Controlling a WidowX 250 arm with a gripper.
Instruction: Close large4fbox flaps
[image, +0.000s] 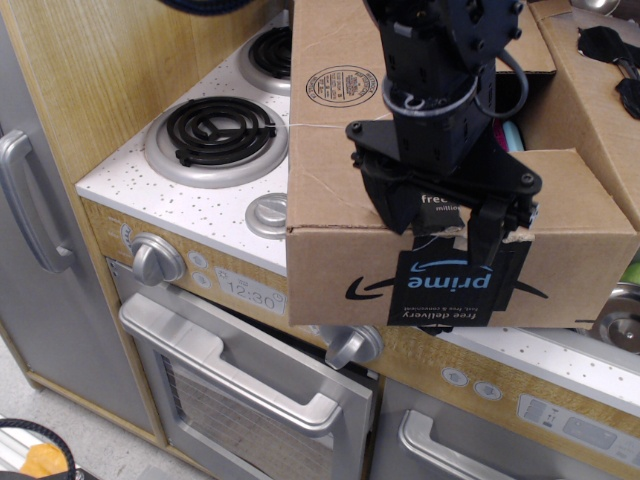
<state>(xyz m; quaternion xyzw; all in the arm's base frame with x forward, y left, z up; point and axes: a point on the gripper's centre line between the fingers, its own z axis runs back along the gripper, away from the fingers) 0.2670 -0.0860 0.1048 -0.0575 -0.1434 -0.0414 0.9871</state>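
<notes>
Two flaps (345, 130) look folded flat on large4fbox (340, 265); end effector (440, 225), fingers spread and empty, should press straight down at 6 o'clock edge.

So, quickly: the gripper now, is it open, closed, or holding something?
Gripper: fingers apart, so open, holding nothing, over the near flap of the box.

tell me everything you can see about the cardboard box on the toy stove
The box is brown corrugated cardboard, sitting on the white toy stovetop and overhanging its front edge. Its front shows a black smile arrow and black-and-blue prime tape. The left flap, bearing a round stamp, lies folded down; an opening remains at the right rear. The black end effector sits over the front top edge.
</notes>
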